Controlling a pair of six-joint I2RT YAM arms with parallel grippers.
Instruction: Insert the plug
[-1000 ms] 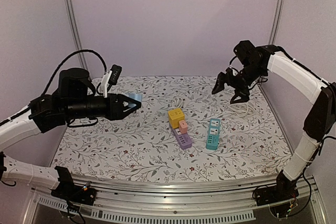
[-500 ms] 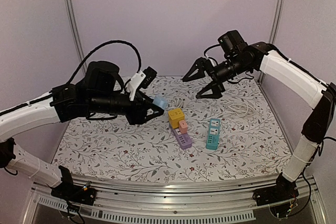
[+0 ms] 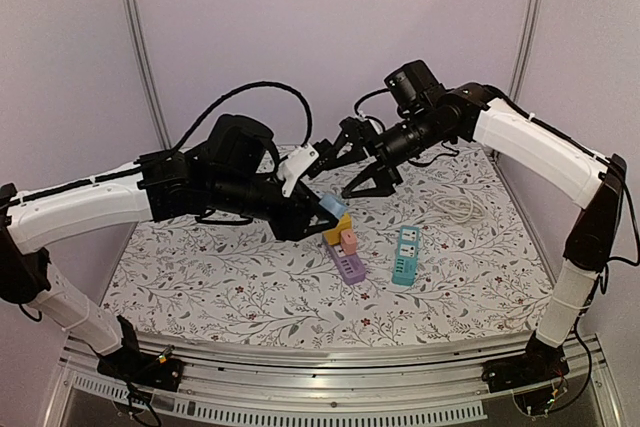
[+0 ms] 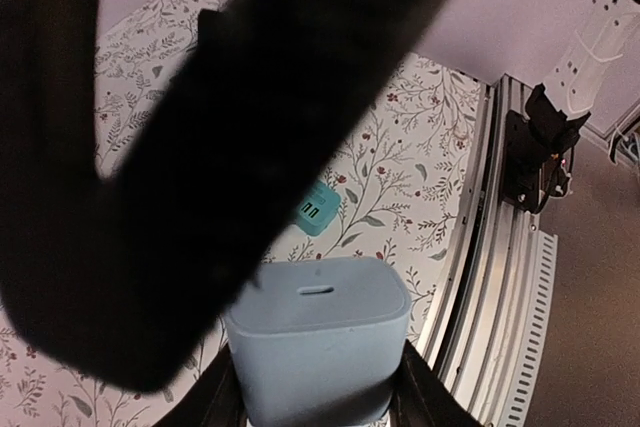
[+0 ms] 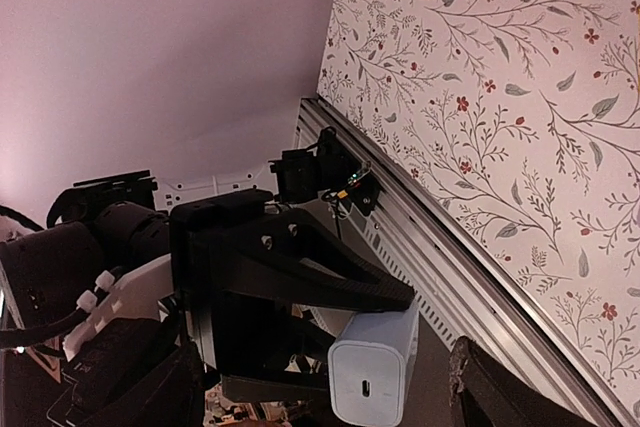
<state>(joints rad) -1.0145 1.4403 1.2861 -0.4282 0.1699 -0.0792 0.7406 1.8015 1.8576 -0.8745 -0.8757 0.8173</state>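
Observed left end effector (image 3: 321, 210) clamped on blue plug (image 3: 334, 207) near yellow cube (image 3: 336, 231); right end effector (image 3: 351, 163) spread wide, empty.

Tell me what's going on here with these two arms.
The left gripper is shut on a pale blue plug, holding it in the air near the yellow socket cube. The right gripper is open, fingers spread to either side of the plug without gripping it, which looks like a handover being set up. The plug is in no socket yet; the teal power strip and purple strip sit nearby.
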